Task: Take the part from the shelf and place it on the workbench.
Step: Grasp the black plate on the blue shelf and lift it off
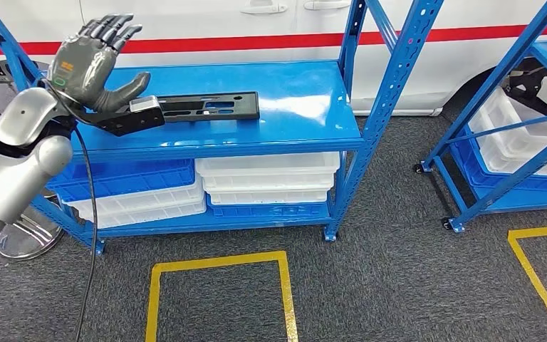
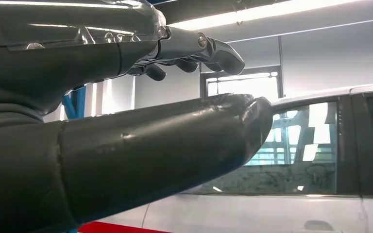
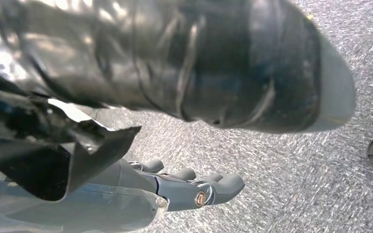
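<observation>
A long flat black part (image 1: 192, 108) lies on the top board of the blue shelf (image 1: 306, 107), about parallel to the shelf's front edge. My left hand (image 1: 92, 63) is raised above the part's left end, fingers spread and pointing up, thumb stretched toward the part, holding nothing. In the left wrist view the thumb (image 2: 165, 145) and fingers (image 2: 194, 48) stand apart with a white car behind them. My right hand (image 3: 184, 187) hangs over grey carpet with its fingers loosely extended and nothing in them.
White and blue bins (image 1: 267, 178) fill the lower shelf. A second blue rack (image 1: 513, 128) with white bins stands at the right. A white car with a red stripe (image 1: 470, 32) is behind. Yellow floor squares (image 1: 217, 292) mark the grey carpet.
</observation>
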Motion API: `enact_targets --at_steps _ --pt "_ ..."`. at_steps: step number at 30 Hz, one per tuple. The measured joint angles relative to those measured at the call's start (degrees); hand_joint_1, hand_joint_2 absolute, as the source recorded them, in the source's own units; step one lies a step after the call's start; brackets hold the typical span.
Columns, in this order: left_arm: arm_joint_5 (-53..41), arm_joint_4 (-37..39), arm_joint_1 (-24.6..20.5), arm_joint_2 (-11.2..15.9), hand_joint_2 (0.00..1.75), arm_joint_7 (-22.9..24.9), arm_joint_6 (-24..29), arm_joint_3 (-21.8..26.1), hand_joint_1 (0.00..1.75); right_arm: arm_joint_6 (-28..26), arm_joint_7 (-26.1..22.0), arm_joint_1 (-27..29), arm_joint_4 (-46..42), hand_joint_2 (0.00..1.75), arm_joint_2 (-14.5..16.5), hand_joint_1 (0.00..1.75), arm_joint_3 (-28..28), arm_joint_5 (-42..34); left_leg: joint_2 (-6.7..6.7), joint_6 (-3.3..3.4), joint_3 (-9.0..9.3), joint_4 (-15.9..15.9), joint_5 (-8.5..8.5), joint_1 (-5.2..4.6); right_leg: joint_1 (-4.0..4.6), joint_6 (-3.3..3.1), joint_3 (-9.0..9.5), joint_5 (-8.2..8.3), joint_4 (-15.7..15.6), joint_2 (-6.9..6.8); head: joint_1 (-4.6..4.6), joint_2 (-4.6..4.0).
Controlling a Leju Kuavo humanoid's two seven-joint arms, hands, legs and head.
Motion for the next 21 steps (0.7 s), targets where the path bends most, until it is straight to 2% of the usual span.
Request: enact_targets --at_steps 9,11,13,15,17,18,19,20,21 --pt "1.4 0.0 0.0 2.0 0.0 0.2 1.2 -0.1 0.0 -0.8 0.0 0.2 0.4 0.0 -0.1 0.0 -2.0 0.1 -0.02 0.26 -0.42 0.5 -0.12 -0.28 -0.4 0.33 -0.2 0.19 0.0 0.0 0.0 0.0" --pt "2.1 -0.1 0.0 2.7 0.0 0.2 1.3 -0.1 0.0 -0.9 -0.1 0.4 0.4 0.0 -0.1 0.0 -2.4 0.1 -0.02 0.54 -0.52 0.5 -0.1 -0.36 -0.47 0.6 -0.2 0.32 -0.2 0.01 0.0 0.0" --pt "2.6 -0.2 0.0 3.3 0.0 0.0 1.6 -0.1 0.0 -0.9 -0.3 0.5 0.5 0.0 -0.1 0.0 -2.8 0.1 0.08 1.28 -0.04 -0.5 0.41 -0.07 -0.37 0.96 -0.2 0.17 -0.2 -0.08 0.01 0.0" --pt "2.9 -0.4 -0.1 3.8 0.0 -0.1 2.3 0.0 0.0 -0.9 -0.5 0.6 0.5 0.0 -0.3 0.0 -3.0 0.1 0.26 2.08 0.62 -1.7 1.0 0.22 -0.29 1.09 -1.82 -1.45 2.9 -0.28 0.02 0.0" --pt "3.0 -0.5 0.2 4.2 0.0 -0.1 2.9 0.0 0.0 -1.0 -0.5 0.7 0.5 0.0 -0.3 0.0 -3.3 0.1 0.35 2.39 0.77 -1.9 1.03 0.11 -0.39 1.13 -6.16 -4.25 10.4 -0.43 0.01 0.0" --pt "3.0 -0.5 0.5 4.3 0.0 -0.1 3.1 0.0 0.0 -1.1 -0.5 0.8 0.5 0.0 -0.3 0.0 -3.4 0.1 0.33 2.41 0.8 -1.9 0.92 0.06 -0.4 1.21 -8.5 -5.03 14.0 -0.47 0.01 0.0" --pt "3.0 -0.5 0.8 4.5 0.0 -0.1 3.2 0.0 0.0 -1.2 -0.5 0.8 0.6 0.0 -0.2 0.0 -3.5 0.1 0.28 2.4 0.9 -1.8 0.75 0.03 -0.44 1.28 -10.14 -4.8 15.9 -0.5 0.01 0.0" --pt "3.1 -0.5 1.1 4.6 0.0 -0.1 3.3 0.0 0.0 -1.3 -0.5 0.9 0.6 0.0 -0.2 0.0 -3.6 0.1 0.22 2.31 1.07 -1.7 0.46 0.05 -0.48 1.34 -10.69 -3.31 15.6 -0.53 0.02 0.0" --pt "3.1 -0.5 1.2 4.7 0.0 -0.1 3.3 0.0 0.0 -1.4 -0.5 0.9 0.6 0.0 -0.3 0.0 -3.6 0.1 0.15 2.12 1.35 -1.4 0.04 0.09 -0.54 1.36 -9.98 -0.72 12.9 -0.55 0.02 0.0"
